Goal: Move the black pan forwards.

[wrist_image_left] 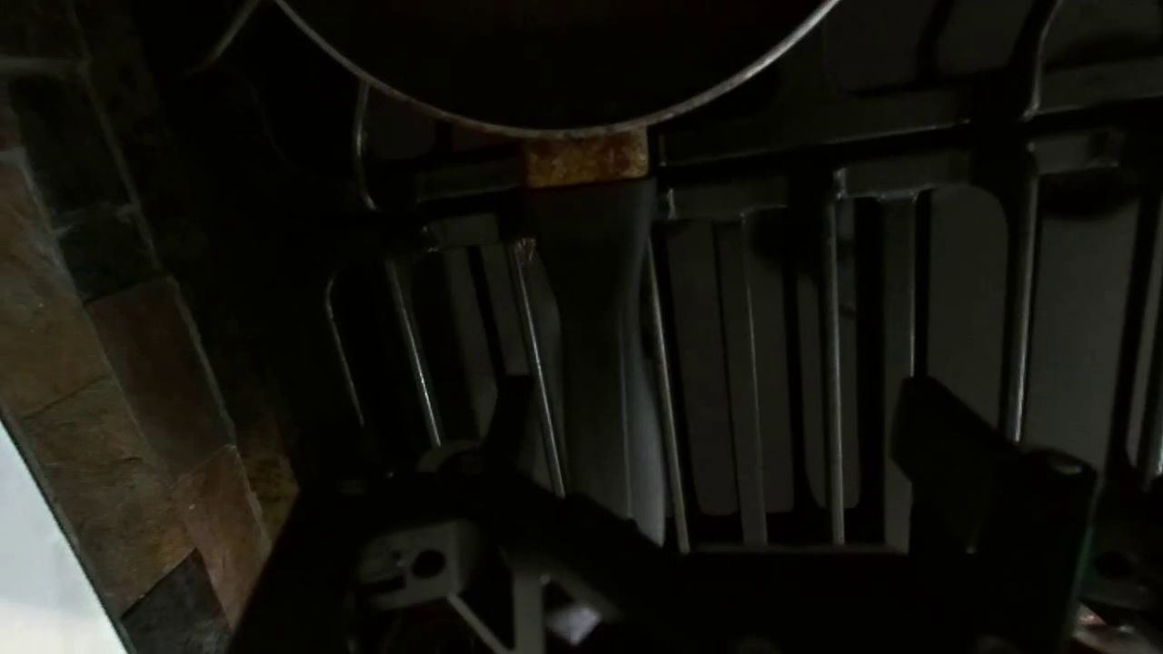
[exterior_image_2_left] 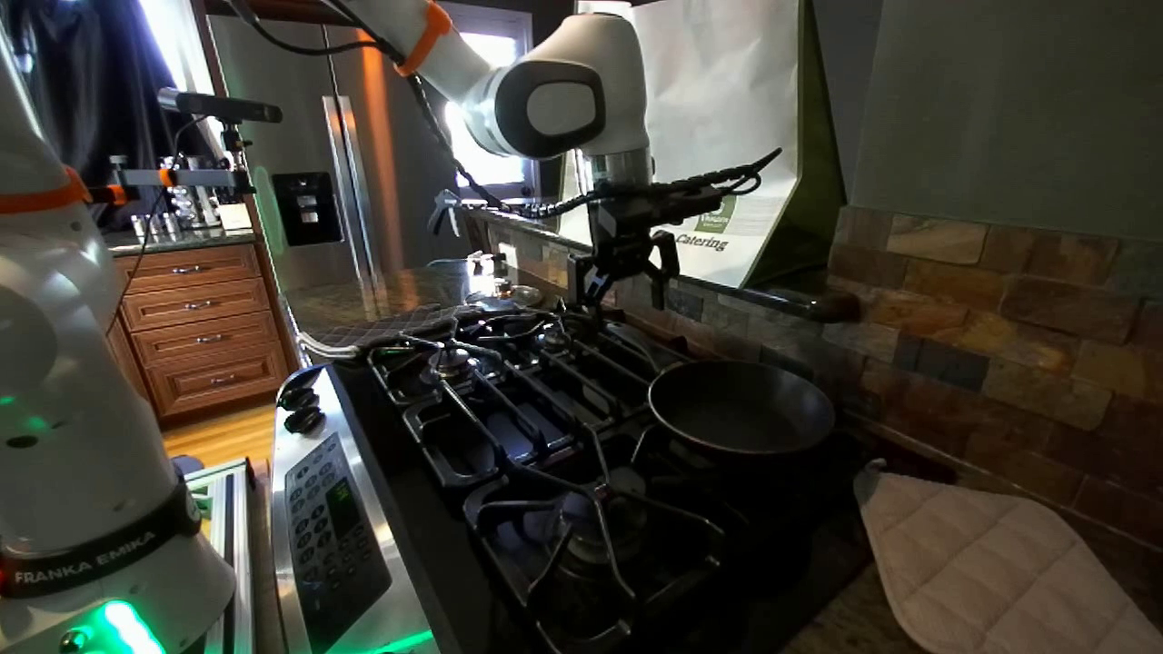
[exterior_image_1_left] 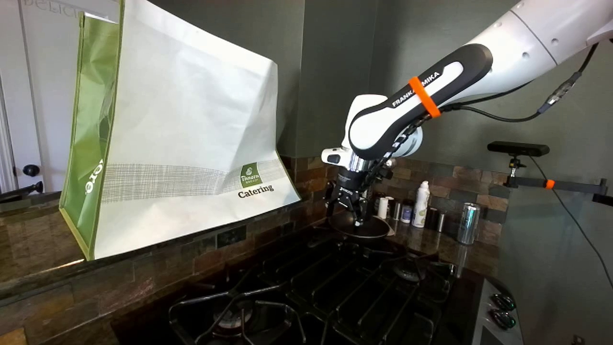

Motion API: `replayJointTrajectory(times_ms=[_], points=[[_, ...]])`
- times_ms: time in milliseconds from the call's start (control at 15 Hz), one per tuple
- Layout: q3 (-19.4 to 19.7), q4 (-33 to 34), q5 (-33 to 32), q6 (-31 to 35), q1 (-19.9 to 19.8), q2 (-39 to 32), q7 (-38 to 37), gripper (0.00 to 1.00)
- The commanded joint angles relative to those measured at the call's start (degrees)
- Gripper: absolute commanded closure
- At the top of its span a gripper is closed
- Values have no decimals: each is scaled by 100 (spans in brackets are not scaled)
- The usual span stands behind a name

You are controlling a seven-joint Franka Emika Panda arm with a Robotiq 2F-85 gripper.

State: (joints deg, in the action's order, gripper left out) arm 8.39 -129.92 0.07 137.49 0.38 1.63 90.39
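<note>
Wrist view, black pan [wrist_image_left: 581,77], grates [wrist_image_left: 835,363] beneath, tiled wall [wrist_image_left: 91,391] beside.

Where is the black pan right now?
In an exterior view, the black pan sits right of centre on the stove grates, near the tiled wall and quilted pad.

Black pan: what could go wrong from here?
In the wrist view, the handle sits off-centre below the open claw, so closing might shove the pan sideways. If lowered, the claw could snag the stove grate. The pan also sits near the tiled wall; a swing might bump it.
</note>
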Motion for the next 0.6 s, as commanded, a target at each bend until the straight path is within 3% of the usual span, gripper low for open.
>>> replayJointTrajectory(times_ms=[0,533], points=[[-165,114,197,175,-143,-266,370,0],[-347,624,118,33,-312,-872,398,0]])
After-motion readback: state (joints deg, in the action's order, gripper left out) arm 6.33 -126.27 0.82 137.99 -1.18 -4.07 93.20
